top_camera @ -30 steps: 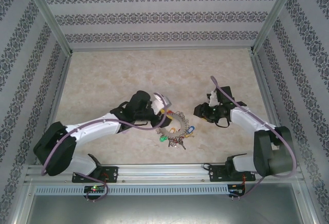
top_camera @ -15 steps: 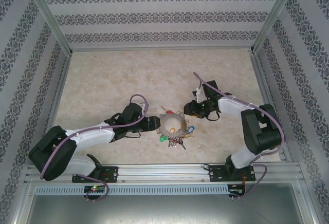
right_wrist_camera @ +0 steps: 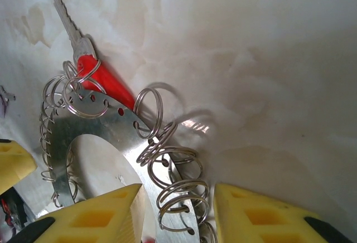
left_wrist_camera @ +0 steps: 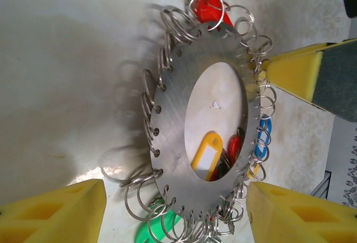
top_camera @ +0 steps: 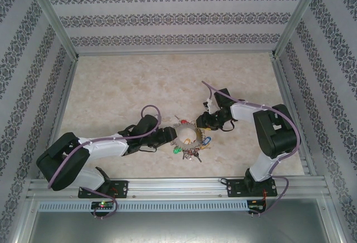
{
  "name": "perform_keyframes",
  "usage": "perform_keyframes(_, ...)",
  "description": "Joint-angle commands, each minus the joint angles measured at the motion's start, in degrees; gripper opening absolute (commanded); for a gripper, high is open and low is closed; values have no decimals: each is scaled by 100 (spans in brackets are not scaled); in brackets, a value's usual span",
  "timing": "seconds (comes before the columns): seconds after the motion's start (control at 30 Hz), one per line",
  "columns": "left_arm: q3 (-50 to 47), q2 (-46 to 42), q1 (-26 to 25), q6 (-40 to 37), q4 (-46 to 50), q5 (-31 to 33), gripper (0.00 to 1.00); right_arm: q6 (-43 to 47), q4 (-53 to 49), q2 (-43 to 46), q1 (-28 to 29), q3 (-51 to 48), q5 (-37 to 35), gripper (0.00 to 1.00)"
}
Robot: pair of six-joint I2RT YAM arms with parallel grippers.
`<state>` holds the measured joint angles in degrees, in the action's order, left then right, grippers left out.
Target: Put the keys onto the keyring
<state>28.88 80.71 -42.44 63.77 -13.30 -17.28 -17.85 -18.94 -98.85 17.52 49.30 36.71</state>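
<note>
Both arms have closed in on the keyring (top_camera: 179,131) over the last half second: the left end effector (top_camera: 168,136) has slid up to its rim on one side, and the right end effector (top_camera: 204,121) has swung in to the opposite rim.

From the left wrist, the left end effector (left_wrist_camera: 175,207) is open, its yellow fingers (left_wrist_camera: 53,209) spread wide with the keyring (left_wrist_camera: 173,115) between and just ahead of them, touching neither. A yellow key (left_wrist_camera: 206,151) shows through the centre hole, a red key (left_wrist_camera: 209,6) hangs at the far rim, a green key (left_wrist_camera: 153,232) sits just ahead of the fingertips, and a blue key (left_wrist_camera: 263,137) lies toward the right finger. The other arm's yellow finger (left_wrist_camera: 295,73) meets the rim on the far right.

From the right wrist, the right end effector (right_wrist_camera: 175,209) is also open, with the ring's looped rim (right_wrist_camera: 173,193) between its fingers (right_wrist_camera: 262,215); whether either finger touches is unclear. The red key (right_wrist_camera: 103,78) lies ahead and to its left on the worktop (right_wrist_camera: 268,59), blade pointing away.
</note>
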Motion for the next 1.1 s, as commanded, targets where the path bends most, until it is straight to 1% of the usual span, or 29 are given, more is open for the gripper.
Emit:
perform_keyframes(0.0, 37, 187, -87, 342, -396, 87, 67, 267, -269, -63, 46, 97, -42, 38)
perform_keyframes(0.2, 248, 670, -159, 434, -765, -87, 62, 260, -149, 74, 47, -192, 248, 35)
perform_keyframes(0.47, 296, 1081, -177, 603, -1185, -53, 59, 222, -58, 155, 25, -421, 474, 30)
perform_keyframes(0.6, 340, 1136, -173, 567, -1312, 5, 55, 216, -23, 190, -3, -473, 548, 29)
perform_keyframes(0.63, 360, 1132, -171, 537, -1302, 29, 52, 203, -16, 190, -27, -484, 563, 29)
perform_keyframes(0.9, 521, 1104, -119, 264, -1367, 38, 24, 107, 92, 318, -204, -536, 704, 30)
perform_keyframes(1.07, 514, 766, 27, -78, -1426, -101, 6, -21, 130, 613, -408, -578, 704, 30)
